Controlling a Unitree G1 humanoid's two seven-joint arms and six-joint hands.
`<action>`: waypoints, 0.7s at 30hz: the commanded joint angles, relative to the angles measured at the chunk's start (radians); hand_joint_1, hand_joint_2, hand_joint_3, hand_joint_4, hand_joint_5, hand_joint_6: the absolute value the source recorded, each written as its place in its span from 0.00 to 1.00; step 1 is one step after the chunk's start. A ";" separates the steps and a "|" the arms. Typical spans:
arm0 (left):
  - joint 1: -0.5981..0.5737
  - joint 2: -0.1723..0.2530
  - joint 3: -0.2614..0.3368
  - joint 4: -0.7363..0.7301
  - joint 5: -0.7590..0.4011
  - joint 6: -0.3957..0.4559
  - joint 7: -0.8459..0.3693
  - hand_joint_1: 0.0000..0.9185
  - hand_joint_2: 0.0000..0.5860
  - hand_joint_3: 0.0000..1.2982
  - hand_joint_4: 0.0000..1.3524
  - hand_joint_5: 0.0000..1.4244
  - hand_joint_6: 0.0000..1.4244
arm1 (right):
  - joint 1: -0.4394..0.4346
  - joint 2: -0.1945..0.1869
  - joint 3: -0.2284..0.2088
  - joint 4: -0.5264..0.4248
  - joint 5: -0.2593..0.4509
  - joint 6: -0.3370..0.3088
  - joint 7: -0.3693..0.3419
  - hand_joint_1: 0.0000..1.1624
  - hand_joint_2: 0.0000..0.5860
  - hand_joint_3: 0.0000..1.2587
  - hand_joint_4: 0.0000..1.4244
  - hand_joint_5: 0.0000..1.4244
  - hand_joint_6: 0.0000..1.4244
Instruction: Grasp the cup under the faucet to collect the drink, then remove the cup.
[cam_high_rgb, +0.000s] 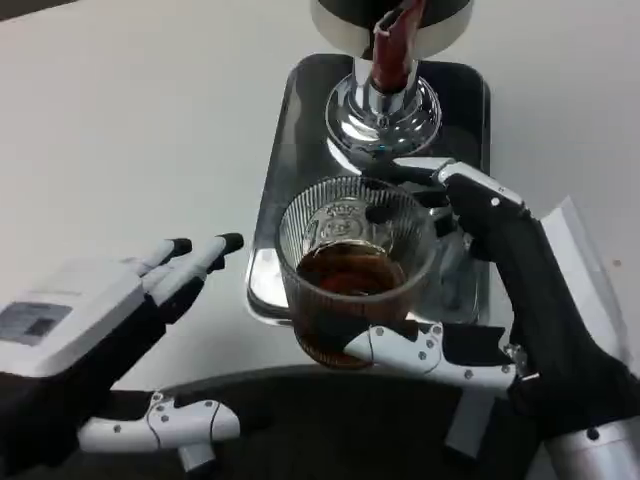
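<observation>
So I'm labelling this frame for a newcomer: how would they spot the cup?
Start at the shiny metal drip tray under the chrome dispenser. At its near edge, the right hand holds a ribbed clear glass cup, the only vessel, partly full of dark brown drink.
</observation>
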 joint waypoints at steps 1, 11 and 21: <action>0.030 0.002 -0.013 -0.032 0.042 0.043 -0.028 0.00 0.18 0.00 0.00 0.00 0.06 | -0.013 0.018 0.013 -0.028 0.005 -0.036 -0.001 0.83 0.24 0.62 0.59 0.71 0.83; 0.022 0.008 -0.031 -0.041 0.074 0.098 -0.053 0.00 0.18 0.00 0.00 0.00 0.05 | -0.016 0.025 0.018 -0.032 0.008 -0.037 0.010 0.83 0.24 0.62 0.60 0.72 0.83; 0.026 0.003 -0.032 -0.048 0.083 0.116 -0.051 0.00 0.18 0.00 0.00 0.00 0.04 | -0.024 0.033 0.018 -0.039 0.012 -0.037 0.019 0.83 0.24 0.62 0.60 0.72 0.83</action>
